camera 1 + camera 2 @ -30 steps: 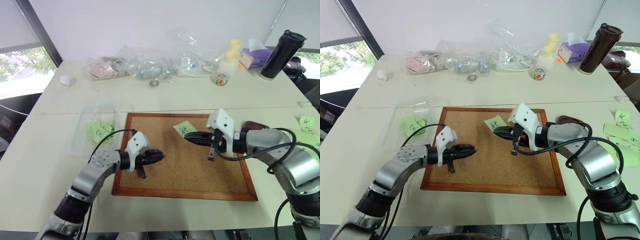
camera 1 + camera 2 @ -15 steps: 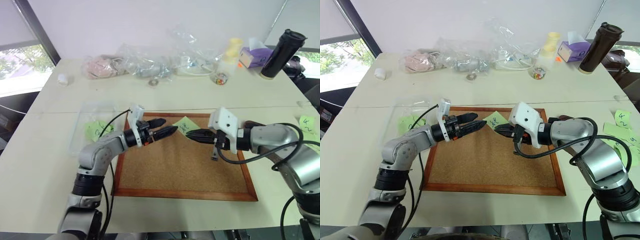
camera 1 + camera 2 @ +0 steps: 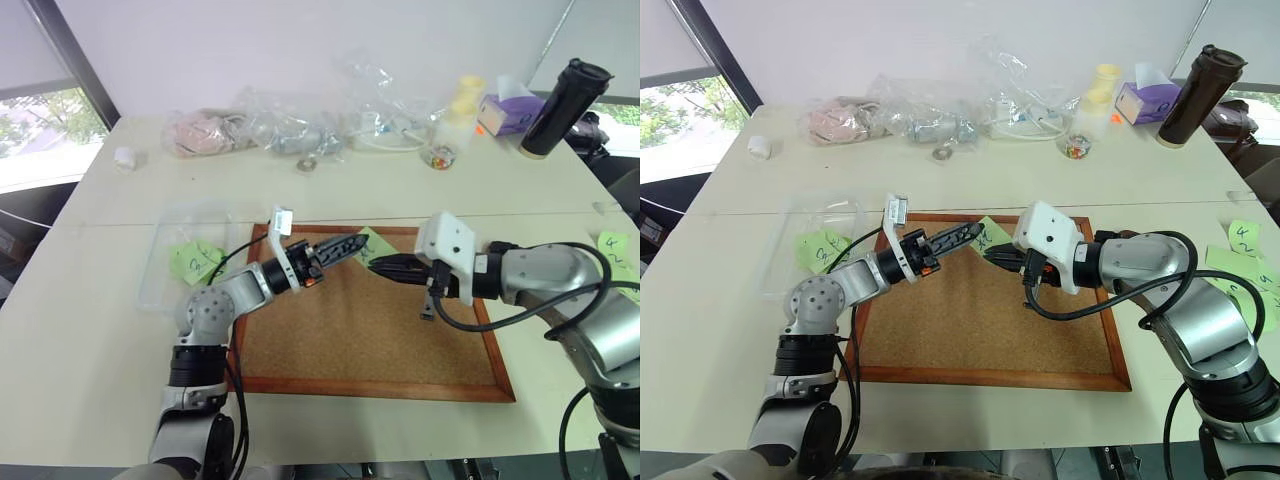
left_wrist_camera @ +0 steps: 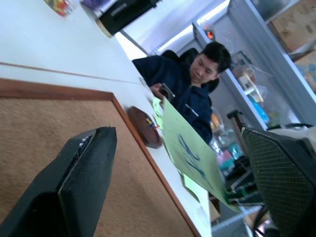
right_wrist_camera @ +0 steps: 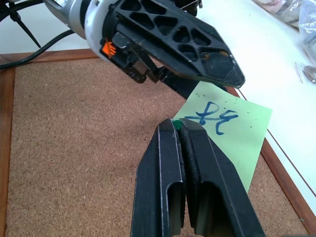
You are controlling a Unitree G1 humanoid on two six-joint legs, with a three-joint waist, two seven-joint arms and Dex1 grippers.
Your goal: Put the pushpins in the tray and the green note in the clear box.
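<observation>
The green note (image 5: 224, 129), bearing an unreadable blue scrawl, lay at the cork board's (image 3: 370, 340) far edge; the right end effector (image 5: 177, 124), fingers closed, pinched a green pushpin (image 5: 176, 124) there; the left end effector (image 3: 340, 250) gaped open around the note.

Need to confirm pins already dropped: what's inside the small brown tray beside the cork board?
In the left wrist view the tray holds a few small coloured pins; their number is unclear. In the head views the right arm hides most of it.
</observation>
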